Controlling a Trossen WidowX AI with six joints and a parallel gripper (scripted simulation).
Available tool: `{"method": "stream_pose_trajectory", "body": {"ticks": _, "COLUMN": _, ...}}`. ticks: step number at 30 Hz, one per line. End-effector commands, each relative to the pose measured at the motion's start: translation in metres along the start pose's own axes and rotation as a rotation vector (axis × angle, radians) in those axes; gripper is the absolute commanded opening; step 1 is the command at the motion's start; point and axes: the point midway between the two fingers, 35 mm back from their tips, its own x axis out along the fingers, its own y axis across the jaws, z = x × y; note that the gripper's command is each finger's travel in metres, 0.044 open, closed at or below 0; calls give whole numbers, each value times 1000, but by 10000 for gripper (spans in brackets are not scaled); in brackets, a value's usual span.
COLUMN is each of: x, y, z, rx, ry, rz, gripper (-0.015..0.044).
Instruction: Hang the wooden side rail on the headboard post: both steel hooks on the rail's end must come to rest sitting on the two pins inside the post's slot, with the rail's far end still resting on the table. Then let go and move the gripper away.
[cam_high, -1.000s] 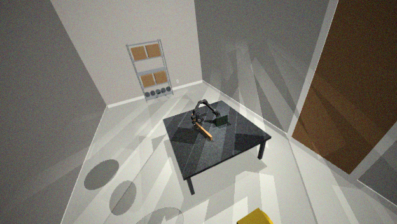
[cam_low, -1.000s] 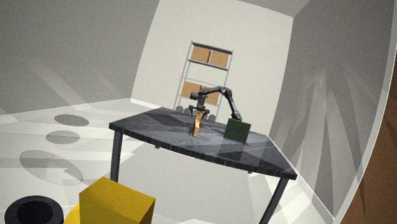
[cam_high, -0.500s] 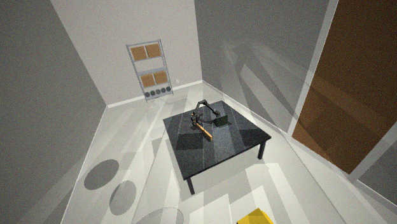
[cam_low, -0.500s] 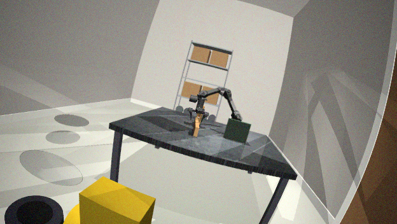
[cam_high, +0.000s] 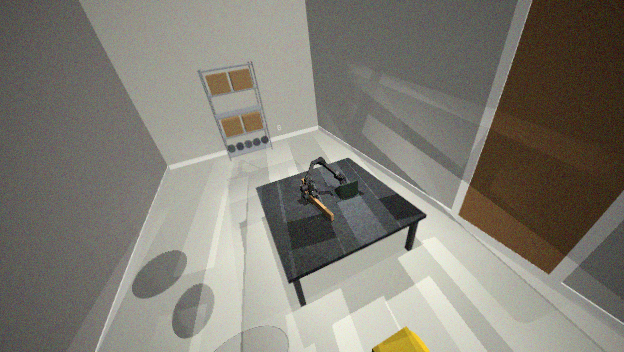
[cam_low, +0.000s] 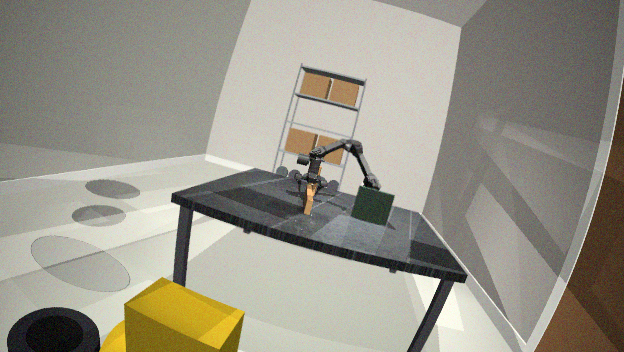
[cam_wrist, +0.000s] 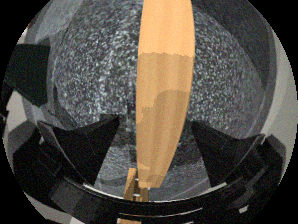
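Observation:
The wooden side rail (cam_high: 322, 208) (cam_low: 308, 202) (cam_wrist: 165, 75) lies lengthwise on the table, its far end toward the top and exterior views. Its near end reaches close to the headboard post (cam_wrist: 131, 184), which is mostly hidden behind the gripper in the top and exterior views. Small metal bits show by the post in the wrist view; whether the hooks sit on the pins cannot be told. My gripper (cam_low: 311, 187) (cam_wrist: 157, 122) is open and empty, pointing down over the rail near its post end. One finger is on each side of the rail, with gaps to both in the wrist view.
A dark green panel (cam_high: 348, 189) (cam_low: 373, 206) (cam_wrist: 30, 75) stands on the dark table (cam_high: 310, 255) (cam_low: 240, 212) beside the arm's base, to the right of the rail in the top and exterior views. A shelf with boxes stands against the back wall.

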Motion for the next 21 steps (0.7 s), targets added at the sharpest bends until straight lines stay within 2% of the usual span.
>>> {"method": "stream_pose_trajectory", "body": {"ticks": 1, "x": 7, "y": 3, "z": 0, "rx": -7, "ry": 6, "rz": 6, "gripper": 440}}
{"method": "stream_pose_trajectory", "body": {"ticks": 3, "x": 7, "y": 3, "z": 0, "rx": -7, "ry": 6, "rz": 6, "gripper": 440}}
{"method": "stream_pose_trajectory", "body": {"ticks": 16, "x": 7, "y": 3, "z": 0, "rx": -7, "ry": 6, "rz": 6, "gripper": 99}}
{"method": "stream_pose_trajectory", "body": {"ticks": 21, "x": 7, "y": 3, "z": 0, "rx": -7, "ry": 6, "rz": 6, "gripper": 65}}
